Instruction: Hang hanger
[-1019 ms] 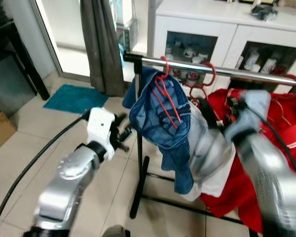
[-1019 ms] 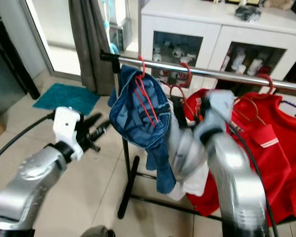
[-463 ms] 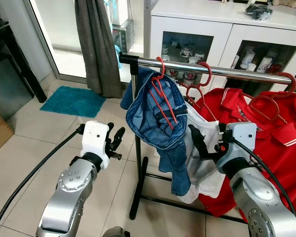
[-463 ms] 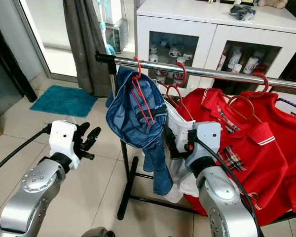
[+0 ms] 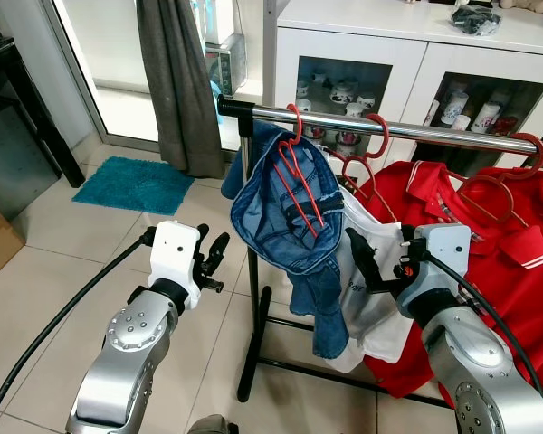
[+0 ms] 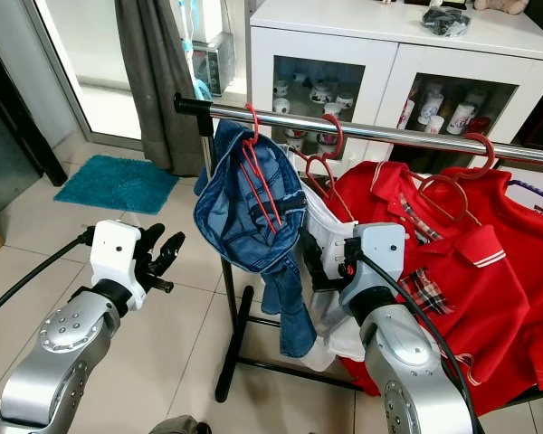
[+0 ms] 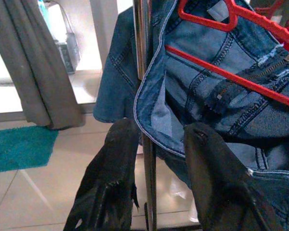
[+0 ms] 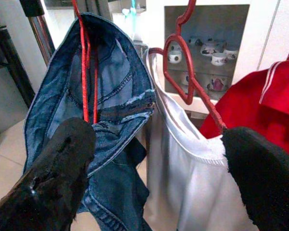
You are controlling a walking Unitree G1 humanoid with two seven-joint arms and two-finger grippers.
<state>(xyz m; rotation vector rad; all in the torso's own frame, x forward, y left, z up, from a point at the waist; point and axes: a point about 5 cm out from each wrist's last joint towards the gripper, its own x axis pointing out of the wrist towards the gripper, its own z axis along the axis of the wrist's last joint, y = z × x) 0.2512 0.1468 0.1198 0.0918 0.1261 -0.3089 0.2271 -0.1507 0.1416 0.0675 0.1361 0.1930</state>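
From the head, a red hanger carrying blue jeans hangs on the steel rail, beside a white garment and red shirts. The left tool and right tool hover below, holding nothing.

Left wrist: fingers apart, facing the rack's post.

Right wrist: fingers spread wide before the garments.

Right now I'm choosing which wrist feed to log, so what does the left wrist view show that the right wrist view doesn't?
Left wrist view alone: the teal mat, seen beside the open left gripper fingers.
Right wrist view alone: the white garment on its red hanger, the red shirt and the cabinet's cups, framed by the open right gripper.
Both: the blue jeans on a red hanger.
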